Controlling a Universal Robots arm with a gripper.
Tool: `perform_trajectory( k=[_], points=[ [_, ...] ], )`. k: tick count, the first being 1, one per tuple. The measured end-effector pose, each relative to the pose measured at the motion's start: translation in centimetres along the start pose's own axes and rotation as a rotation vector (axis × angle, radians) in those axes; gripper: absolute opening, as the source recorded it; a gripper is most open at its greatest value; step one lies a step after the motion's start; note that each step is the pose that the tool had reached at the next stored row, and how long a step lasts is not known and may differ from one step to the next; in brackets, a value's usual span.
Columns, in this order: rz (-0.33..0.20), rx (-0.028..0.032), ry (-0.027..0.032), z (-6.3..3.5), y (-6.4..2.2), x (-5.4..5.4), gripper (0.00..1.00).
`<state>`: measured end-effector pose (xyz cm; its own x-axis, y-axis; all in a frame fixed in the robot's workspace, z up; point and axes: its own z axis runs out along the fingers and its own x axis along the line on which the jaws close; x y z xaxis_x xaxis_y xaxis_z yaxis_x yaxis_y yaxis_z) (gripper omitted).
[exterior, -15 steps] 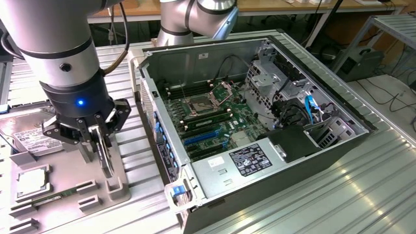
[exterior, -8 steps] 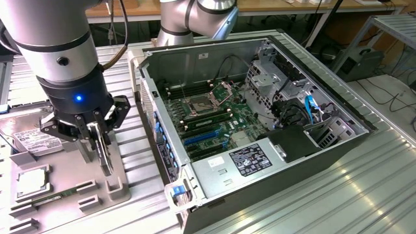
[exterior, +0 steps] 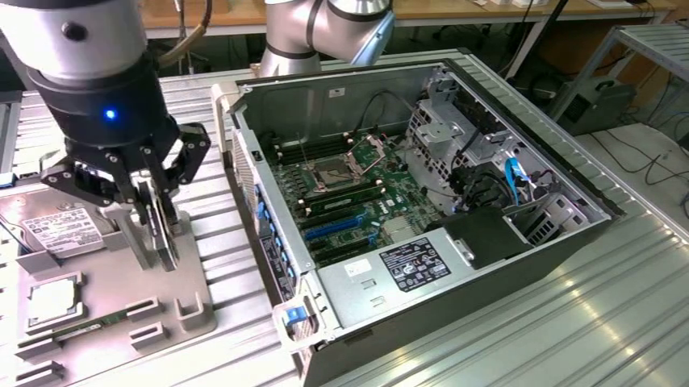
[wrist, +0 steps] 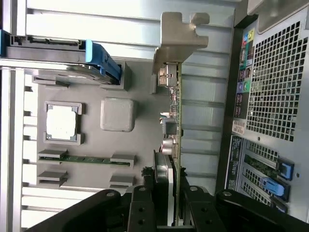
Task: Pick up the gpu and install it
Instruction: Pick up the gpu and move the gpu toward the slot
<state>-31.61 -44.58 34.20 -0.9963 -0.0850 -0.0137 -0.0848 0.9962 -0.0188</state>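
My gripper (exterior: 154,230) is shut on the gpu (exterior: 164,238), a thin dark card held on edge above the grey parts tray (exterior: 189,278) at the exterior view's left. In the wrist view the gpu (wrist: 175,121) runs edge-on away from my gripper (wrist: 168,208), and its silver bracket (wrist: 177,36) is at the far end. The card's lower edge sits close to the tray's upright holder; I cannot tell if it touches. The open computer case (exterior: 538,173) lies to the exterior view's right, with its motherboard (exterior: 350,181) and blue expansion slots (exterior: 328,230) exposed.
On the tray lie a silver hard drive (exterior: 63,230), a processor (exterior: 52,300) and a green memory stick (exterior: 92,328). The case's rear panel (wrist: 277,82) stands close beside the tray. Cables and a drive cage (exterior: 479,153) crowd the case's far side.
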Motion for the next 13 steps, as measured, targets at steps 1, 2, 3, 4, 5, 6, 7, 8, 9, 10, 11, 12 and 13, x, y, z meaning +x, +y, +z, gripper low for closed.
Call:
perform_trajectory(
  k=[1,2,3,4,5,6,7,8,9,10,11,12,13],
  points=[
    [0.0,-0.0001,-0.0002,-1.31,-0.03,0.0,0.29],
    [0.0,-0.0001,-0.0001,-2.88,-0.06,0.0,0.29],
    [0.0,0.0,0.0,-4.24,-0.08,-0.1,0.29],
    [0.0,0.0,0.0,-5.46,-0.1,-0.1,0.29],
    [0.0,-0.0001,-0.0001,-6.49,-0.12,-0.1,0.29],
    [0.0,0.0,0.0,-8.01,-0.15,-0.1,0.29],
    [0.0,0.0,-0.0001,-9.02,-0.17,-0.1,0.29],
    [0.0,-0.0001,0.0,-10.02,-0.19,-0.1,0.29],
    [0.0,-0.0001,0.0,-10.66,-0.2,-0.1,0.29],
    [0.0,0.0,0.0,-11.14,-0.21,-0.2,0.29],
    [0.0,0.0,0.0,-11.58,-0.22,-0.2,0.29],
    [0.0,-0.0001,-0.0001,-12.02,-0.23,-0.2,0.29],
    [0.0,-0.0001,-0.0001,-12.41,-0.24,-0.2,0.29]
  ],
)
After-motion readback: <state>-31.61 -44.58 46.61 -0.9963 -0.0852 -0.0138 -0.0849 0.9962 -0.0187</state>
